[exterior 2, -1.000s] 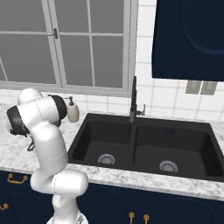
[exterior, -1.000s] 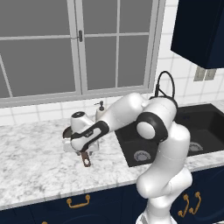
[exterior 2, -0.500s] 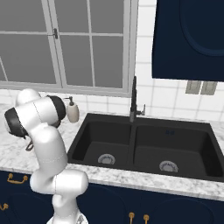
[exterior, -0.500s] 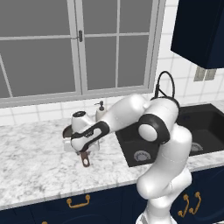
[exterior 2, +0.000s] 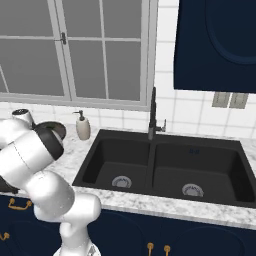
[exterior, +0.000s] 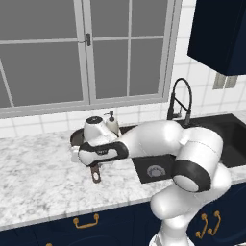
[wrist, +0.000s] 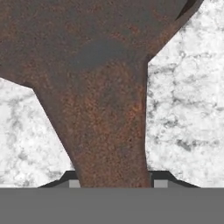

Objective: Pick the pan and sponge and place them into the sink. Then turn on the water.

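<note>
One small round dark brown frying pan [exterior: 81, 138] is being lifted off the marble worktop [exterior: 38, 178] left of the black double-basin sink [exterior 2: 165, 165], where my hand [wrist: 112, 181] has hold of its rusty handle [wrist: 109, 127].

Worktop [exterior: 38, 178]: white-grey marble.
Soap dispenser [exterior 2: 82, 126]: beige, upright, near the wall.
Window [exterior 2: 75, 50]: grey-framed, behind.
Upper cabinet [exterior 2: 217, 45]: navy.
Drawer pulls [exterior: 86, 221]: brass.

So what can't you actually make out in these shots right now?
- Gripper jaws on the pan handle: hand view shows just the tips at its bottom edge; the rest is out of view.
- Pan body: left base view, arm covers it; handle end shows.
- Left basin of the sink: left base view, arm hides most.
</note>
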{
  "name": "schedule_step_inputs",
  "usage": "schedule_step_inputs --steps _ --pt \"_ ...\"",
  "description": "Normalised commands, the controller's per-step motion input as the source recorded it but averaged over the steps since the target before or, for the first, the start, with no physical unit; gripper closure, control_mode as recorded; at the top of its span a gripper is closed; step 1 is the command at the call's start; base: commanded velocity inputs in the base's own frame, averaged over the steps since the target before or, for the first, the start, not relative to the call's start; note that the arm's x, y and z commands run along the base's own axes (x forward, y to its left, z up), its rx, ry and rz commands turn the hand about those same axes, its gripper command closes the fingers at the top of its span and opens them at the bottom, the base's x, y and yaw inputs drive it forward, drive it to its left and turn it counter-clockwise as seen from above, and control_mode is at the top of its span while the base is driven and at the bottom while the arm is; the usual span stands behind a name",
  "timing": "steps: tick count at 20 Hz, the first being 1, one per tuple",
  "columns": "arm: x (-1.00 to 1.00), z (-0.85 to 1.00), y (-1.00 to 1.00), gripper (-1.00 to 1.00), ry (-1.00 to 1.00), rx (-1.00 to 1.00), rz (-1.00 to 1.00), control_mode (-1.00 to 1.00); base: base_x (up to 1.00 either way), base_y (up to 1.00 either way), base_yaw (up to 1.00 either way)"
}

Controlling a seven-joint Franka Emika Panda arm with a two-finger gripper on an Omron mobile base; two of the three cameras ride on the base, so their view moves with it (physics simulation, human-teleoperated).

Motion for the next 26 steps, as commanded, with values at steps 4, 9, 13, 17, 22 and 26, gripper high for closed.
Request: schedule_step_inputs --steps 4,9,13,17,22,26 --pt "-0.44 0.94 -0.57 1.00 0.00 0.00 -0.01 -1.00 0.00 0.00 0.00" --pt "-0.67 0.73 -0.80 1.00 0.00 0.00 0.00 -1.00 0.00 0.00 0.00" --pt "-0.08 0.52 -0.92 1.00 0.02 0.00 0.00 -1.00 0.00 0.00 0.00" --pt "0.00 0.32 -0.83 1.00 0.02 0.00 0.00 -1.00 0.00 0.00 0.00" --pt "0.00 0.18 -0.57 1.00 0.00 0.00 0.00 -1.00 0.00 0.00 0.00" --pt "0.03 0.19 -0.48 1.00 0.01 0.00 0.00 -1.00 0.00 0.00 0.00"
